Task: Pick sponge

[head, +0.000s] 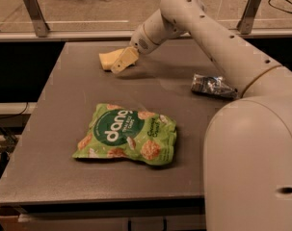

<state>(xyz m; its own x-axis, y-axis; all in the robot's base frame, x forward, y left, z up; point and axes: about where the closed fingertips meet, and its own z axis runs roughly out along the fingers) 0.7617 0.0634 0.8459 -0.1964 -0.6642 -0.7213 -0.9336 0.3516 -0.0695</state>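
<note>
Now | sponge [106, 59]: small pale-yellow block | tool [123, 62] at its edge, grip unclear

Half the sponge [105, 59] behind the claw [119, 66]

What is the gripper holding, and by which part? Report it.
Cannot tell. The gripper overlaps the right end of the sponge on the table; whether it grips there does not show.
</note>
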